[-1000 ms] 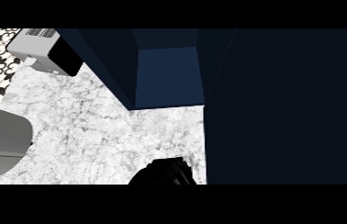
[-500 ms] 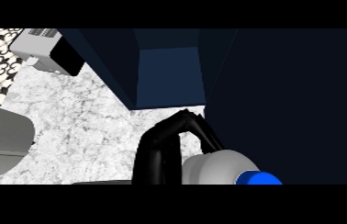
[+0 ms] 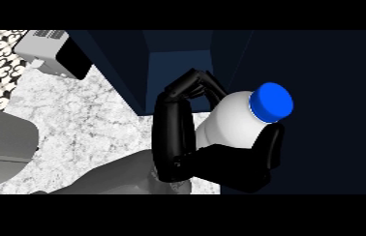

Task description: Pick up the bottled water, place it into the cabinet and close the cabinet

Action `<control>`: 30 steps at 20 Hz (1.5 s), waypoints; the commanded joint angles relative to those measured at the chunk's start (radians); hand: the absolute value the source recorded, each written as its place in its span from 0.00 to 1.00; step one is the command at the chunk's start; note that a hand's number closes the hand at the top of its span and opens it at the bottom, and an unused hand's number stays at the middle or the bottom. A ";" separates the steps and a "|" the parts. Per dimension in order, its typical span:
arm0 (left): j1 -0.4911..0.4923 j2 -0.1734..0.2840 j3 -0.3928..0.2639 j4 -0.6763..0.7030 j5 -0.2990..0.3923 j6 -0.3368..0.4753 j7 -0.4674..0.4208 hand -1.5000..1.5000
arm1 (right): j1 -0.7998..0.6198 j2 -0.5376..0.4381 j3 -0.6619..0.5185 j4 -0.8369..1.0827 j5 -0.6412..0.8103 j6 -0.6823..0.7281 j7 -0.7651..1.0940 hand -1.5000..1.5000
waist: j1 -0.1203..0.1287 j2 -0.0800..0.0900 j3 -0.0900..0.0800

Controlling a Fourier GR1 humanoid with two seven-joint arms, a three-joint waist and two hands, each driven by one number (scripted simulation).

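Bottled water rises toward the open cabinet

At centre frame the left hand (image 3: 214, 165), fingers and thumb curled round the bottled water (image 3: 236, 121), has climbed from the lower edge within a second, blue cap (image 3: 275, 102) now level with the cabinet (image 3: 178, 66) opening at upper centre; the bottle seems not yet inside, so placing and closing remain

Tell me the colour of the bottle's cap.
Blue: the cap tops the white bottle held in the left hand, head view.
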 commanded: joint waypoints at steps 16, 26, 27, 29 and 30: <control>-0.005 -0.154 0.427 0.621 0.314 -0.521 -0.587 1.00 | -0.012 -0.022 -0.078 -0.051 -0.165 0.034 0.070 0.00 | 0.010 -0.003 0.001; -0.121 -0.156 0.537 0.974 0.393 -0.601 -0.847 1.00 | -0.021 -0.017 -0.092 -0.020 -0.168 0.074 0.058 0.00 | -0.004 -0.005 0.002; -0.111 -0.151 0.548 0.988 0.358 -0.630 -0.855 1.00 | -0.008 -0.019 -0.119 -0.036 -0.203 0.056 0.091 0.00 | 0.018 -0.009 0.003; -0.142 -0.156 0.517 1.081 0.315 -0.611 -0.873 1.00 | -0.015 -0.013 -0.102 -0.033 -0.200 0.070 0.064 0.00 | 0.002 -0.004 0.003; -0.229 -0.156 0.497 1.107 0.310 -0.567 -0.789 1.00 | -0.027 -0.016 -0.093 -0.057 -0.195 0.053 0.096 0.00 | 0.004 -0.006 0.003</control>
